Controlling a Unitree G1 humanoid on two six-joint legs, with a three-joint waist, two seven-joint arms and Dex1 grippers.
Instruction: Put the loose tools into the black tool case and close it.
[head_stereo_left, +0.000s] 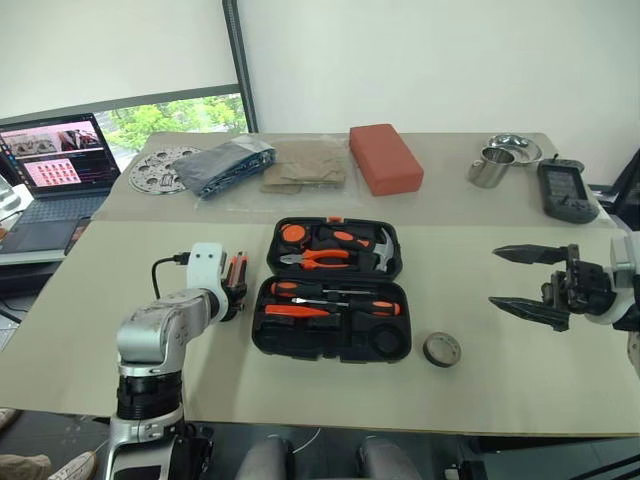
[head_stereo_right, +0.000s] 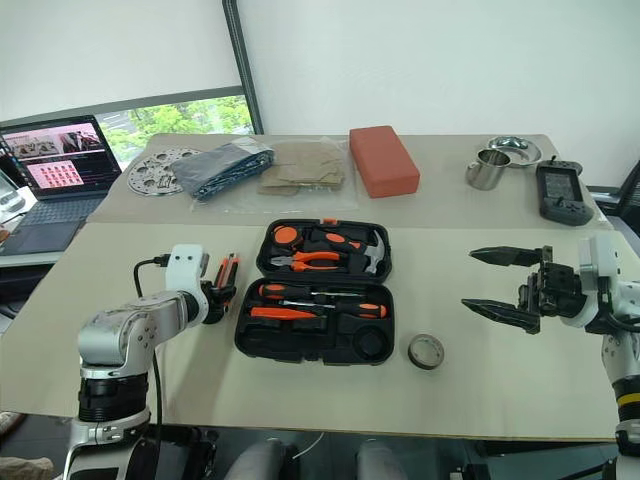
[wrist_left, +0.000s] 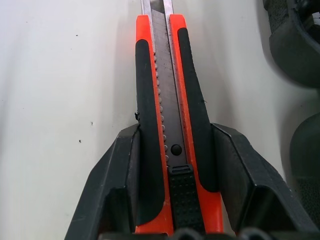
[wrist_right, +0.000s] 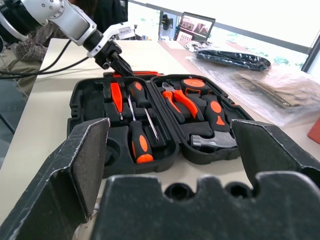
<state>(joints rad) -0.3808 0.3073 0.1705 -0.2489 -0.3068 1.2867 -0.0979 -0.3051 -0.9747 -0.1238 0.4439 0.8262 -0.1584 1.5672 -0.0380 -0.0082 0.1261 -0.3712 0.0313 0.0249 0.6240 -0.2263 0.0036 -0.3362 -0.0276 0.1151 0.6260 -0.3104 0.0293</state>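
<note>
My left hand (wrist_left: 172, 200) is closed on the utility knife (wrist_left: 170, 115), its two fingers (wrist_left: 115, 185) pressing the black-and-orange sides, low over the tabletop (head_stereo_left: 120, 290) just left of the black tool case (head_stereo_left: 332, 290). The case lies open with two long screwdrivers (head_stereo_left: 335, 300) in its near half; pliers (head_stereo_left: 315, 258) and a hammer (head_stereo_left: 380, 250) sit in the far half. The tape roll (head_stereo_left: 441, 349) lies just right of the case's near corner. My right hand (head_stereo_left: 530, 280) hangs empty, fingers spread, well right of the case.
</note>
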